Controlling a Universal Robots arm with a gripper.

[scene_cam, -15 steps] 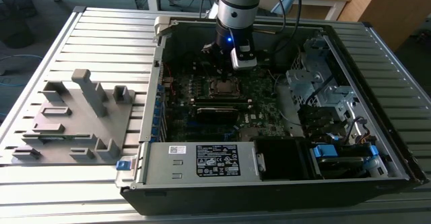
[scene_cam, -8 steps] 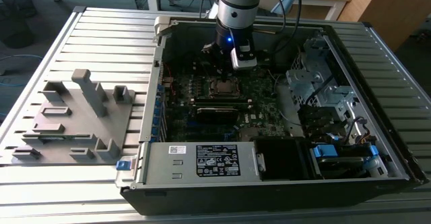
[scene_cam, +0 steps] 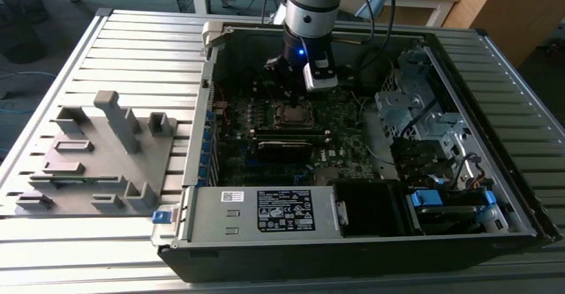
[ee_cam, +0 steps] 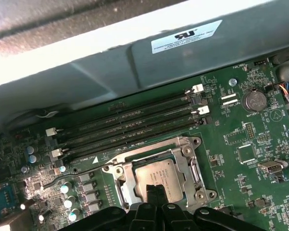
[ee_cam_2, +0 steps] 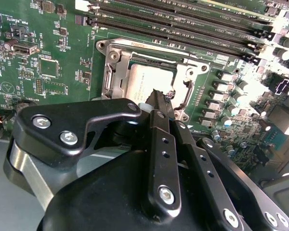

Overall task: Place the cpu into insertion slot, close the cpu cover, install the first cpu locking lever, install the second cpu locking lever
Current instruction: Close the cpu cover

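The cpu (ee_cam: 159, 174) lies flat in the motherboard socket, its dull grey top visible in both wrist views (ee_cam_2: 143, 81). The cpu cover (ee_cam: 185, 156), a silvery metal frame, lies down around it (ee_cam_2: 189, 77). My gripper (ee_cam: 154, 188) hangs just above the socket's near edge with its two black fingers pressed together and nothing visible between them; the tips (ee_cam_2: 159, 96) overlap the cpu's edge. In the exterior view the gripper (scene_cam: 294, 99) stands upright inside the open computer case, directly over the socket (scene_cam: 294, 114). A thin wire lever (ee_cam: 72, 175) runs beside the socket.
Several memory slots (ee_cam: 130, 122) run next to the socket. A grey power box with a white label (scene_cam: 264, 211) sits at the case front. A metal drive cage (scene_cam: 415, 112) and cables fill the exterior view's right. A grey fixture block (scene_cam: 97, 151) stands outside the case on the left.
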